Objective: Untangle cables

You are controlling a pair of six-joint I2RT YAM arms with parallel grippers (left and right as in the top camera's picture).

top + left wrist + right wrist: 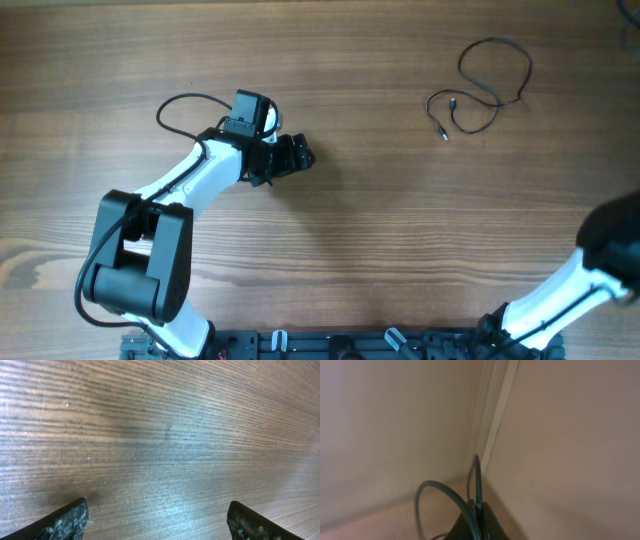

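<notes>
Although one cable lies on the far right of the bench in a few loose loops that cross once or twice, no tight knot shows in it, and its small plug end rests just beside the loops. A second thin cord shows at the overhead view's top right corner and in the right wrist view. It rises in two arcs from the right gripper, whose fingers look pressed together on it, though the blur leaves that uncertain. That camera faces a wall corner, so the hand seems lifted clear of the bench. The left gripper hovers low over bare wood, well apart from the loops, fingers spread wide with nothing between them.

The separating step looks close to done, with one cord drawn away from the other. The next move probably calls for laying the held cord flat, away from the other cable. The left arm might then open out the remaining crossings.
</notes>
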